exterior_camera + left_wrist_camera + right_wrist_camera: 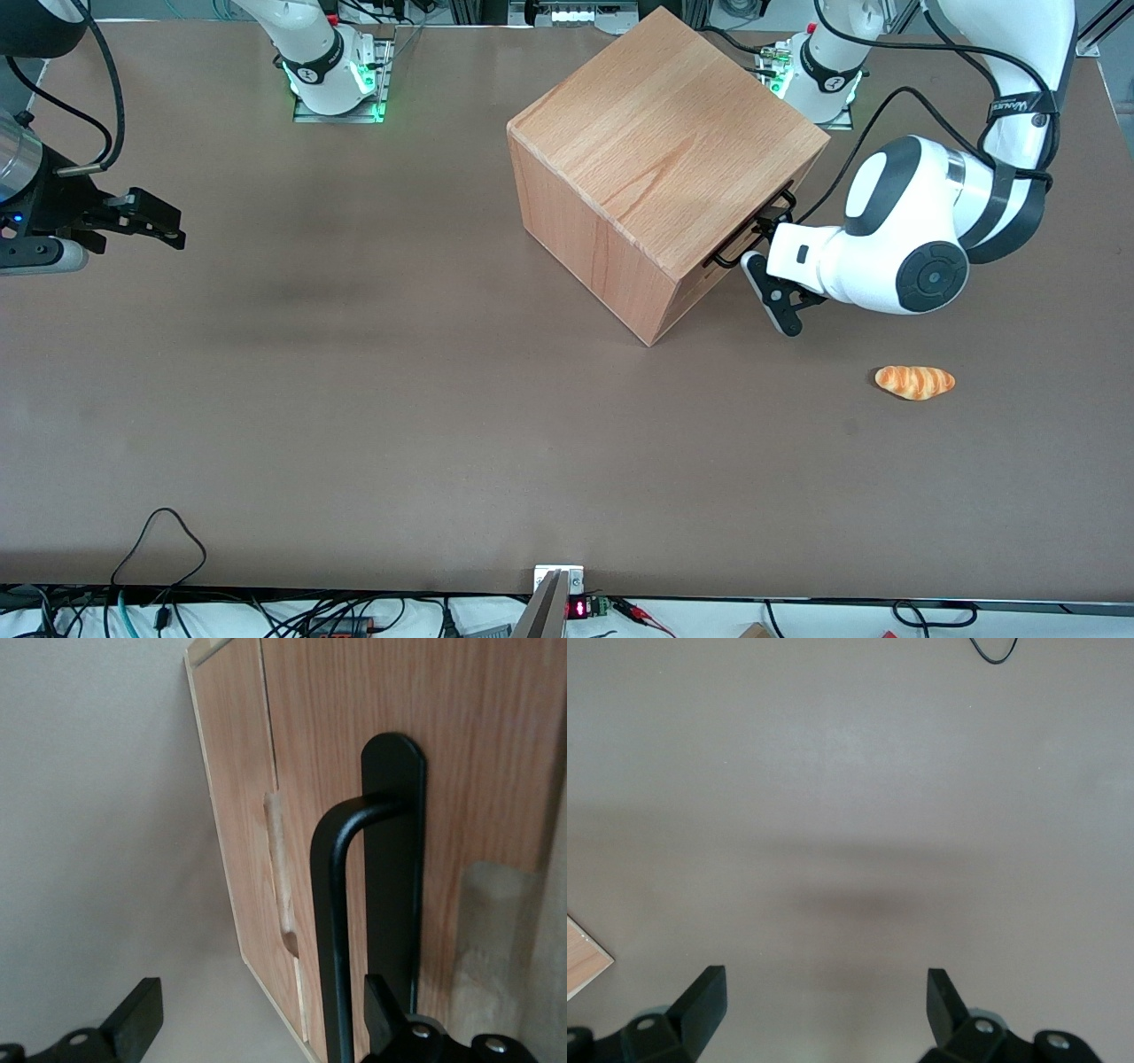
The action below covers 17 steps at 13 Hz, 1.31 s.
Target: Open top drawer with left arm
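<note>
Beech-coloured wood dominates the scene: a large cube-like box (660, 159) stands angled on the table, its front turned toward the working arm's end. The wide, shallow light-wood top drawer (425, 753) looks flush with the box, not yet drawn out, and its thin black wire bar handle (337, 930) runs along the front panel.

The bulky white left arm (904, 239) with dark grey joint caps has its black two-finger gripper (771, 261) pushed right up to that front. In the wrist view the jaws stand spread wide, one finger (385, 1014) close beside the handle bar and the other finger (137, 1019) hanging over bare table well clear of the box; nothing is pinched.

By these signs the step in hand is lining up on the handle, with the pull not begun. The next move would seem to call for closing the fingers on the bar between them, then drawing straight out along the drawer's travel; a skewed pull could drag the whole box.

A matte brown tabletop (354, 399) carries the setup. A small golden bread-shaped item (915, 382) lies nearer the front camera than the gripper. Cables trail along the table's near edge, and metal framing shows past the arm bases.
</note>
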Available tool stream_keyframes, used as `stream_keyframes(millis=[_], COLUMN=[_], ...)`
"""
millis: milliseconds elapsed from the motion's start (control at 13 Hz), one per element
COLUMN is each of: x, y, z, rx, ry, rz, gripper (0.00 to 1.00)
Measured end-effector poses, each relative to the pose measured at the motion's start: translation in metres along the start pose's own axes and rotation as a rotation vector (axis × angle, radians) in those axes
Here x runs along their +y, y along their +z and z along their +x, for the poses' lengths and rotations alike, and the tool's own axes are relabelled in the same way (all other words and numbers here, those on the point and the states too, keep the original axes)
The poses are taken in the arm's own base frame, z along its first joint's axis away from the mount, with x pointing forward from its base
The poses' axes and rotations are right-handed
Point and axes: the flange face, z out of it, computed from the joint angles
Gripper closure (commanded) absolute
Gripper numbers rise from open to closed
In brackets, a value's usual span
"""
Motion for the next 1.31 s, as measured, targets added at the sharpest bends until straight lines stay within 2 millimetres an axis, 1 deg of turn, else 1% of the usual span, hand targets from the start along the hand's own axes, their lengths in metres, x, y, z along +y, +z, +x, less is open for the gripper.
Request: stream_keyframes(millis=[692, 1154, 1308], x=[-0.012, -0.016, -0.022], y=[0.022, 0.019, 0.017], z=[0.006, 0.006, 0.005], rx=[-0.027, -0.008, 0.005], ry=[-0.004, -0.01, -0.016], rz=[-0.032, -0.02, 0.001], gripper=[0.0, 0.0, 0.0])
